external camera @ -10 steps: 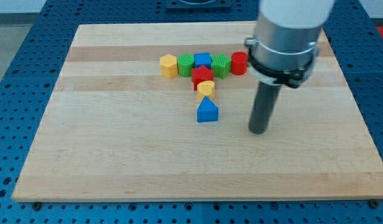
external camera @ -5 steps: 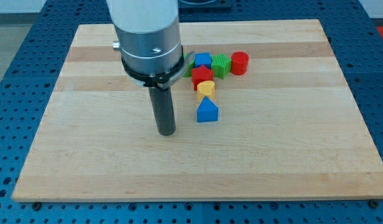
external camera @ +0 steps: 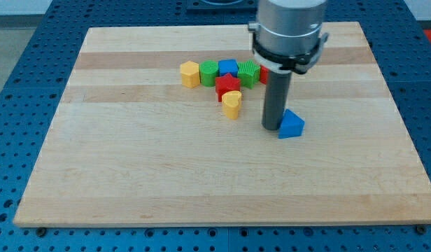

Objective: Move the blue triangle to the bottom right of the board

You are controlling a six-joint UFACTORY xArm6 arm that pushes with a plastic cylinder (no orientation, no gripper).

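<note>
Rod upright, my tip (external camera: 271, 127) touching the blue triangle (external camera: 292, 124) on its left side; no jaws on this rig.
Triangle: smooth wedge on pale wooden board (external camera: 131, 175), right of the block cluster.

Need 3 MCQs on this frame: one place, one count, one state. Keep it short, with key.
1. Where is my tip relative to the blue triangle block?
A. at its left side in the view
B. at its right side
C. far below it

2. How many yellow blocks show?
A. one
B. two
C. three

3. The blue triangle block is
A. joined to the cluster
B. apart from the cluster
C. off the wooden board

Key: 1 A, the rod's end meets its left edge. 2 B, a yellow hexagonal block and a yellow heart-shaped block. 3 B, bare board separates it.
</note>
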